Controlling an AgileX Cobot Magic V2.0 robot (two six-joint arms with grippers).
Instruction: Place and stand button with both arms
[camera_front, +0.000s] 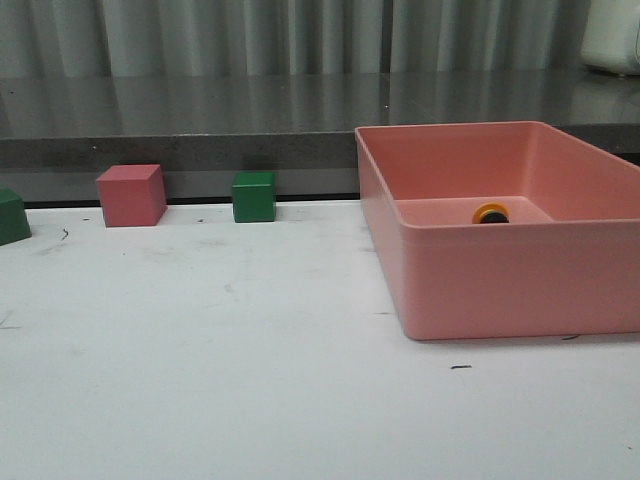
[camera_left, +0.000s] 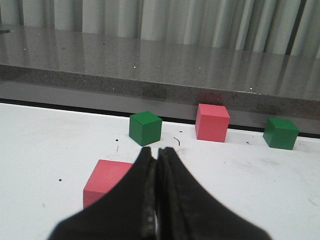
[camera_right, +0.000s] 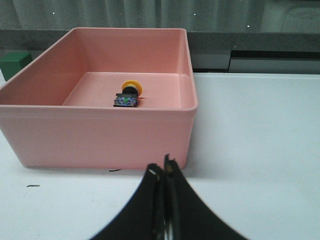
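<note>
The button (camera_right: 129, 93) lies on its side on the floor of the pink bin (camera_right: 100, 130), well ahead of the right gripper (camera_right: 161, 172), whose fingers are pressed together on nothing, just short of the bin's near wall. The left gripper (camera_left: 156, 154) is likewise closed and empty over the white table (camera_left: 40, 150), with a pink cube (camera_left: 102, 181) just beside it and a green cube (camera_left: 145, 127) a little beyond.
</note>
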